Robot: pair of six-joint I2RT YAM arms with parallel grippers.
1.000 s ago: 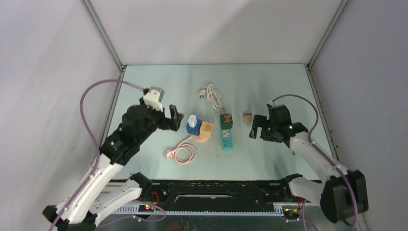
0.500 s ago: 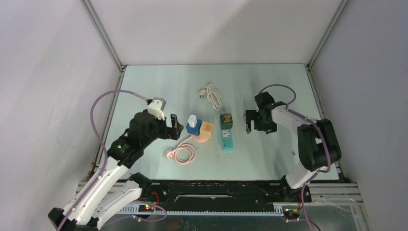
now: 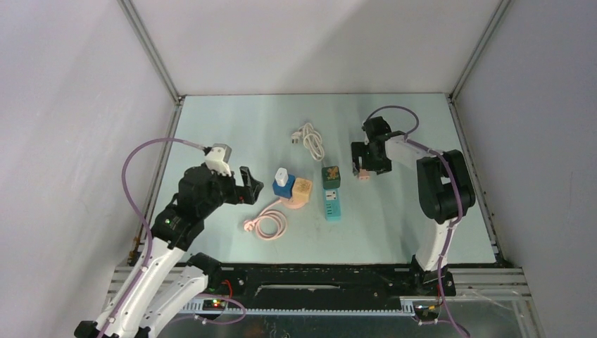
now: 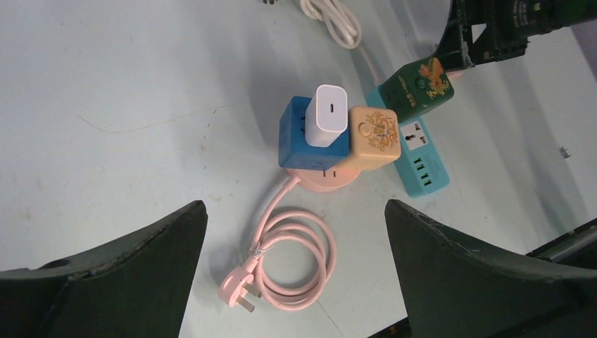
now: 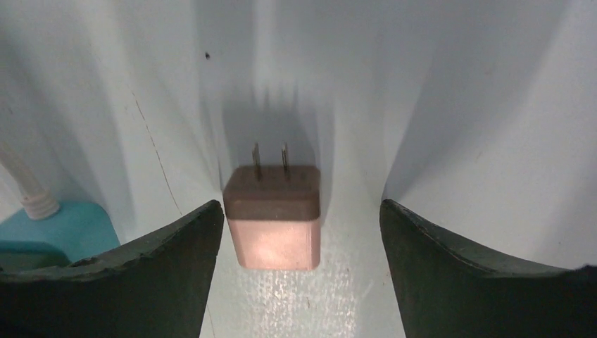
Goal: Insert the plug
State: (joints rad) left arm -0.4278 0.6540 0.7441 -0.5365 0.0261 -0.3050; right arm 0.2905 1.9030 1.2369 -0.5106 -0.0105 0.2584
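Observation:
A small pink plug cube (image 5: 273, 215) with two metal prongs lies on the table between the fingers of my right gripper (image 5: 299, 267), which is open around it with its left finger close against the cube; in the top view it (image 3: 363, 173) sits just below the gripper (image 3: 366, 163). A teal power strip (image 3: 332, 203) carries a green adapter (image 3: 330, 175). My left gripper (image 4: 296, 274) is open and empty above a coiled pink cord (image 4: 281, 257).
A pink round socket base holds a blue cube (image 4: 304, 134) with a white charger (image 4: 329, 116) and a tan adapter (image 4: 374, 137). A white cable (image 3: 310, 139) lies at the back. The frame walls stand left and right.
My right gripper swung left and toward the back, ending over the pink plug cube. My left arm drew back slightly toward the near left.

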